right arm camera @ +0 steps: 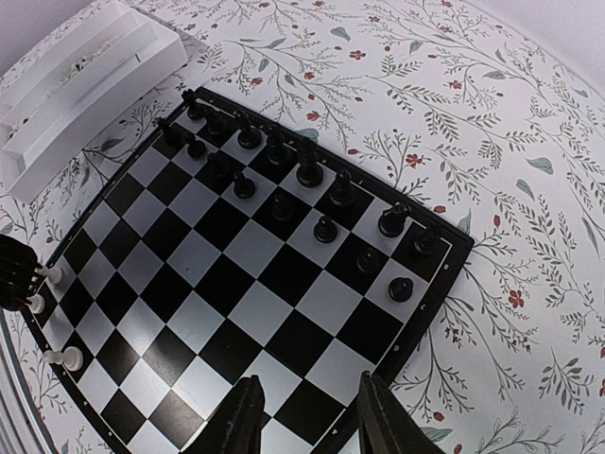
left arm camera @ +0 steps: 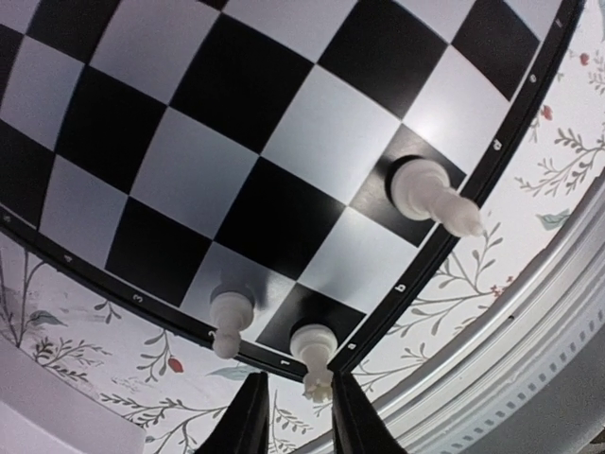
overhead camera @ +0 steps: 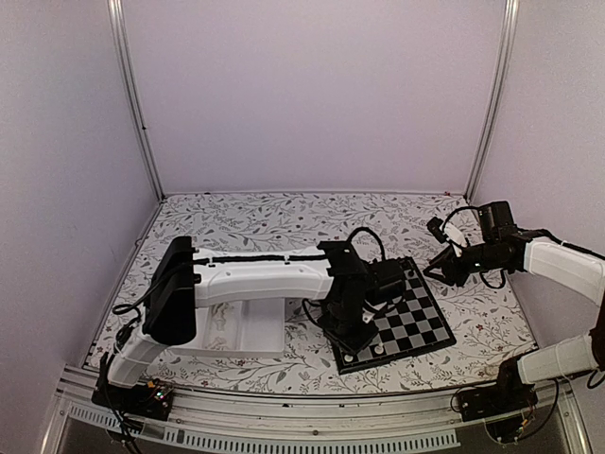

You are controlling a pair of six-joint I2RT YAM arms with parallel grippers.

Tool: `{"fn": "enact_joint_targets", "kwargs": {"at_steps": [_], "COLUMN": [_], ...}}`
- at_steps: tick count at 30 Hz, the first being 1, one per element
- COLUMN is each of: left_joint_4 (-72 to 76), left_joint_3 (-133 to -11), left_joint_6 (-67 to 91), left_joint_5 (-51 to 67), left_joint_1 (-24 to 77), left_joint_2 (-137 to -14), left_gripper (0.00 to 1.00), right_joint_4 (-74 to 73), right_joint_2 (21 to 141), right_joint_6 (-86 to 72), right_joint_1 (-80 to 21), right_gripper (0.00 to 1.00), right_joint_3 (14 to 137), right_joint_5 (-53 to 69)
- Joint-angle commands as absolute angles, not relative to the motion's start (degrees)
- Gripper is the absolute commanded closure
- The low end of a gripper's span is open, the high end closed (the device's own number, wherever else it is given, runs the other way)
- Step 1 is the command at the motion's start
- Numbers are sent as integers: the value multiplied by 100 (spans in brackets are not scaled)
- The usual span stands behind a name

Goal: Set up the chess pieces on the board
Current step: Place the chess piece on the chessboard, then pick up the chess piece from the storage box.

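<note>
The board [overhead camera: 421, 326] lies right of centre; in the right wrist view [right arm camera: 236, 312] several black chess pieces [right arm camera: 309, 175] stand in two rows along its far side. In the left wrist view three white pieces stand on the board [left arm camera: 312, 123]: a rook [left arm camera: 315, 352] on the corner square, a pawn [left arm camera: 230, 322] beside it and a taller piece [left arm camera: 430, 194]. My left gripper [left arm camera: 299, 380] is open, its fingers either side of the rook's top, low over the board's near-left corner [overhead camera: 350, 339]. My right gripper [right arm camera: 309, 380] is open and empty, above the board's right edge [overhead camera: 438, 267].
A white compartment tray [overhead camera: 236, 331] sits left of the board under the left arm, with small white pieces in it; it also shows in the right wrist view [right arm camera: 85, 76]. The metal table rail [left arm camera: 529, 312] runs close to the board's near corner.
</note>
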State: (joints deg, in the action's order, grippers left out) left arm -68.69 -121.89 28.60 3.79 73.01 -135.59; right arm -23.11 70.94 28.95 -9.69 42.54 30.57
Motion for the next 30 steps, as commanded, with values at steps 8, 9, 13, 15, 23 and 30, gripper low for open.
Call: {"fn": "enact_joint_targets", "kwargs": {"at_steps": [8,9,13,15,23,30], "left_joint_4": [-6786,-6686,-6246,-5960,-5801,-5599], "left_joint_3": [-9791,-9399,-7854,-7382,-6682,-6404], "left_joint_6": [3458,3592,3980,4086,4364,4402], "left_joint_5": [-1636,-1649,-1624,-1484,-1546,-1504], "left_joint_1": [6798,6647,6077,5888,5325,5067], "left_joint_2": [-10852,-10567,-9625,-9353,-9550,-9780], "left_gripper": [70,70,73,75,68,66], "right_joint_4": [-2464,-2484,-2511,-2497,-2493,-2479], "right_joint_2": [6937,6896,6650,6649,6985,7043], "right_joint_6": [3031,3063,3219,3230,3155,3146], "right_joint_1": [-958,-957,-1004,-1027,-1135,-1141], "right_gripper": [63,63,63,63,63,63], "right_joint_3": [4324,4326,4324,4331,4335,4316], "right_joint_5": [3307,3364,3525,3561,3607,3567]}}
